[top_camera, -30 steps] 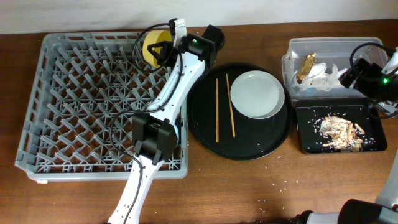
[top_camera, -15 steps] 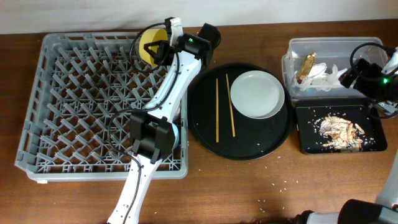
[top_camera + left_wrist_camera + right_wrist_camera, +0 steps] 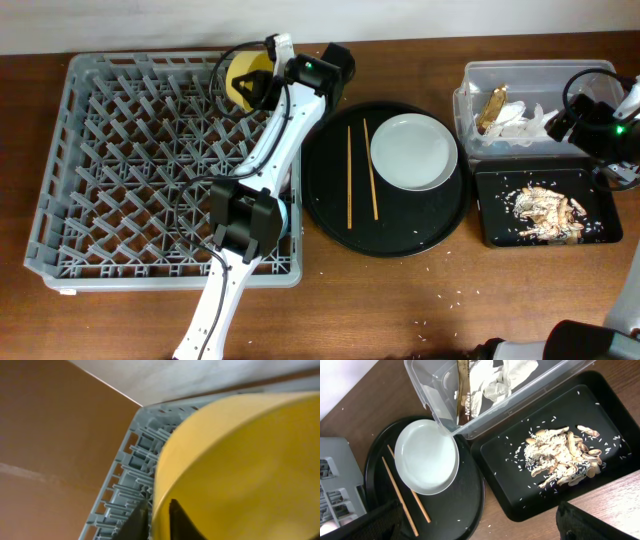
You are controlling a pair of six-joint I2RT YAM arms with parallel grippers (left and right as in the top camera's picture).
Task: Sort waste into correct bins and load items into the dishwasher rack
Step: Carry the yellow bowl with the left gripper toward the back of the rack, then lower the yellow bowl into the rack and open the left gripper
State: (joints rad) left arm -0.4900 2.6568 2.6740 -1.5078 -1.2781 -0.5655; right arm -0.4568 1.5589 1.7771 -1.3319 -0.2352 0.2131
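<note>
**Left arm settles the bowl at the rack's far rim**

Since a second ago, the left gripper (image 3: 157, 512) has barely moved, and the yellow bowl (image 3: 240, 75) is still near the far edge of the grey rack (image 3: 150, 57); the right arm has not moved.

The left fingers sit either side of the bowl's rim, one outside and one inside. I cannot tell whether they are pinching it or have let go. The bowl stands on edge at the rack's far right corner. In the left wrist view it fills the space just ahead of the fingers, with rack pegs behind it.

The right gripper (image 3: 480, 522) is spread wide with nothing in it. Below and ahead of it lie the clear tub (image 3: 540, 72), holding white napkins (image 3: 520, 120) and a gold wrapper (image 3: 492, 108), and the flat black tray (image 3: 490, 230) with brown scraps (image 3: 545, 205). Toward the left gripper, between the two arms, a round black tray (image 3: 330, 220) carries the pale plate (image 3: 414, 150) and, beside it, two chopsticks (image 3: 349, 175).
</note>
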